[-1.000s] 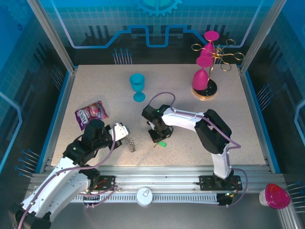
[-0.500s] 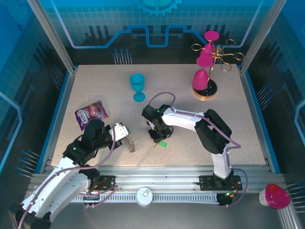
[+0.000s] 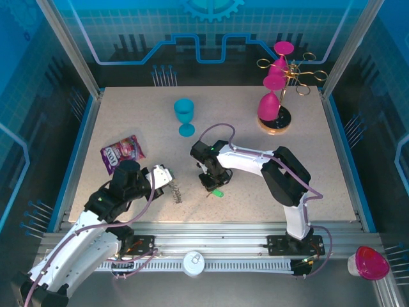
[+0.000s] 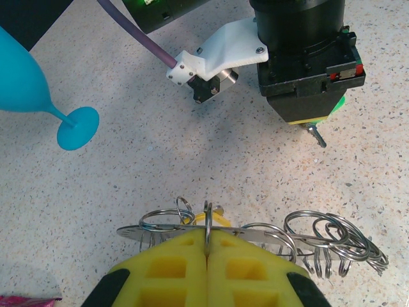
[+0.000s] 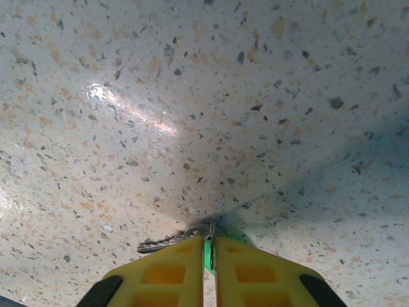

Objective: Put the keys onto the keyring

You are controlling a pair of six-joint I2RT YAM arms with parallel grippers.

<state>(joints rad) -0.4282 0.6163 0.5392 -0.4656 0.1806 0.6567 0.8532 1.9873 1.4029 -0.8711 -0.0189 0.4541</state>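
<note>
The dark grey frilly metal keyring (image 3: pixel 176 192) below the fingertips of the left gripper (image 4: pixel 208 235) now looks about as long and as bunched as a second ago.

Your left arm (image 3: pixel 77 246) is reaching from the surface's (image 3: pixel 307 147) near-left corner toward its middle, with the left gripper (image 4: pixel 208 238) jaws pressing shut on the keyring (image 4: pixel 307 233). Your right arm (image 3: pixel 246 160) is bending leftward, with the right gripper (image 5: pixel 209 246) pointing down and its jaws slightly open around the keys (image 5: pixel 167 242).

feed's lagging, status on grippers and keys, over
Left gripper shut on grey looped metal keyring. Right gripper slightly open around small metal keys with green tag. Blue goblet stands clear of both.
</note>
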